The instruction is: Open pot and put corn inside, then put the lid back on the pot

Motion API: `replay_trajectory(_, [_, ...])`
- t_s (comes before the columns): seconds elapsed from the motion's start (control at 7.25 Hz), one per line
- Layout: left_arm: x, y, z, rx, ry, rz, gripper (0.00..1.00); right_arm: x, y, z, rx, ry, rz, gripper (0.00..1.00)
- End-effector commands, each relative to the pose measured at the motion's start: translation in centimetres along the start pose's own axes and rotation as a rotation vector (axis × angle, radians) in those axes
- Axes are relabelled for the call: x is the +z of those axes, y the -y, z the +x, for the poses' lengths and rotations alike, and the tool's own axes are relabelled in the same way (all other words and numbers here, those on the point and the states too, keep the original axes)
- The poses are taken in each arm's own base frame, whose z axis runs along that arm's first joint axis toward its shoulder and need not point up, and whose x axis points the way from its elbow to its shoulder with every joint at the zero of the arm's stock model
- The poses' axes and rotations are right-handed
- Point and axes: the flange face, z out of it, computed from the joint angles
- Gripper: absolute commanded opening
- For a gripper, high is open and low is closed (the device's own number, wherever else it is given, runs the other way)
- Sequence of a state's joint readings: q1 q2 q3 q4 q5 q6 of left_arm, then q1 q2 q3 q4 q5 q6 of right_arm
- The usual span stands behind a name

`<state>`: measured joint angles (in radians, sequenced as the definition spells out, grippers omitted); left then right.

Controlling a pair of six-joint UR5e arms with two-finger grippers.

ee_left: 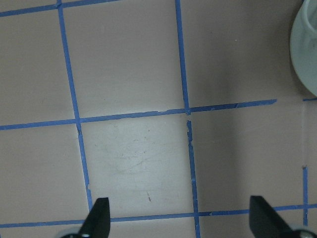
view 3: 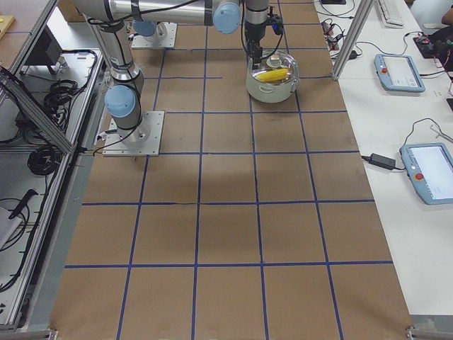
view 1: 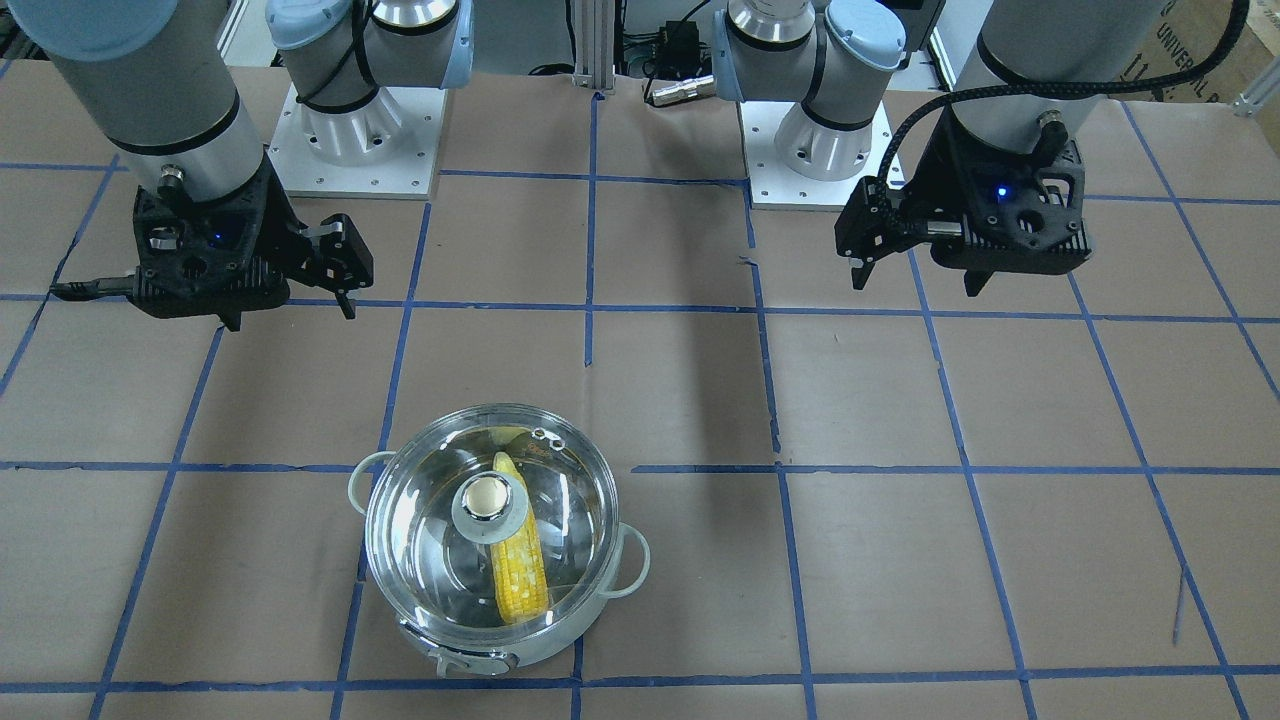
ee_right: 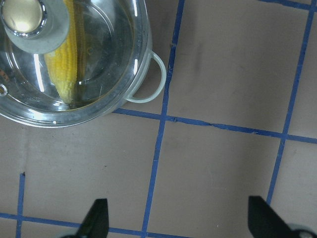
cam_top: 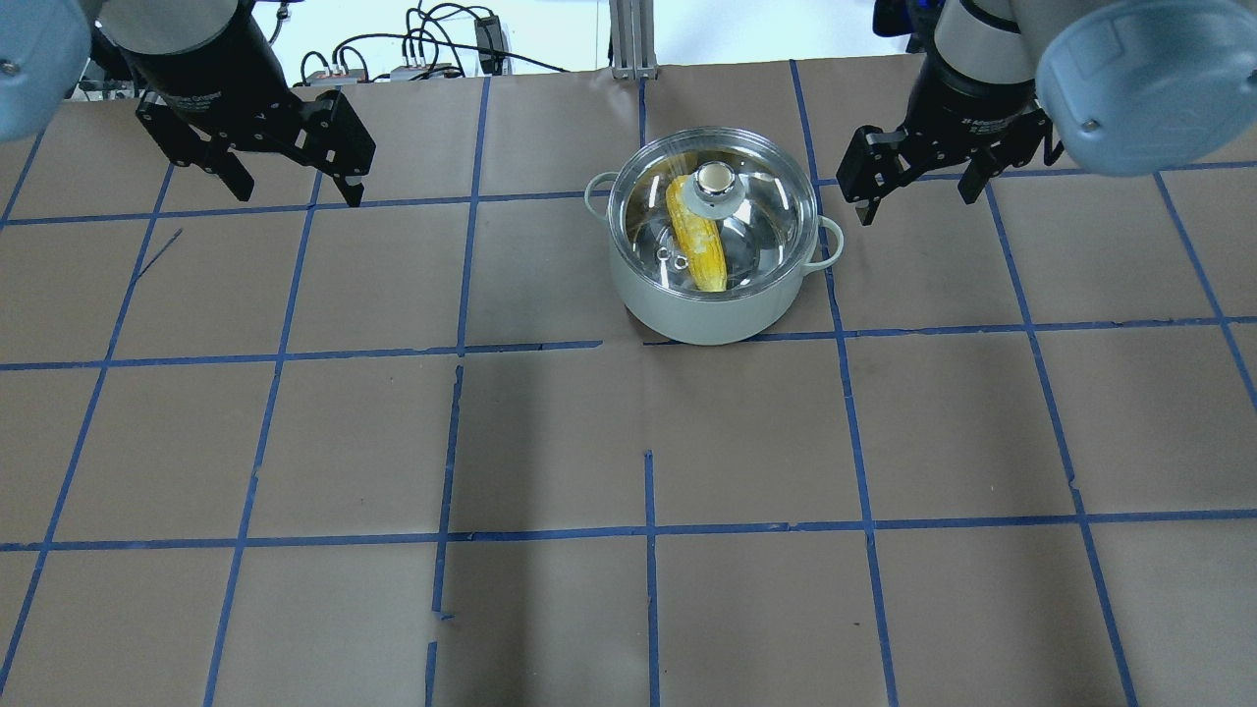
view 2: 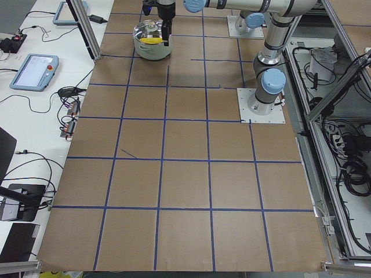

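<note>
The pot (cam_top: 687, 319) stands on the table with the glass lid (cam_top: 766, 216) seated on it. The corn (cam_top: 699, 245) lies inside, seen through the glass, partly under the lid's knob (cam_top: 717, 180). The front-facing view shows the pot (view 1: 590, 625), lid (view 1: 420, 520) and corn (view 1: 520, 580) too. My left gripper (cam_top: 298, 194) is open and empty, far to the pot's left above the table. My right gripper (cam_top: 916, 206) is open and empty, just right of the pot's handle. The right wrist view shows the corn (ee_right: 67, 69) under the lid (ee_right: 109, 59).
The table is brown paper with a blue tape grid. The arm bases (view 1: 355, 140) (view 1: 815, 150) stand at the robot's side. An aluminium post (cam_top: 628, 39) and cables lie beyond the pot. Tablets (view 3: 400, 71) sit on the side bench.
</note>
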<state>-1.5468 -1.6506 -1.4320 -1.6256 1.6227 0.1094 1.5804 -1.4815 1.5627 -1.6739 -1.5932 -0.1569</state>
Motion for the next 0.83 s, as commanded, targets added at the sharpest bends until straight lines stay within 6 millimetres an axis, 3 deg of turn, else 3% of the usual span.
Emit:
replay_trajectory(0.0, [0.16,-0.09,0.08,0.001,-0.002,-0.002,1.00,0.67,0.53,-0.05,0.007,0.007,-0.010,1.00])
replay_trajectory(0.69, [0.29,-0.09,0.07,0.002,0.000,-0.003,1.00,0.23,0.70,-0.24,0.009,0.028,0.002,1.00])
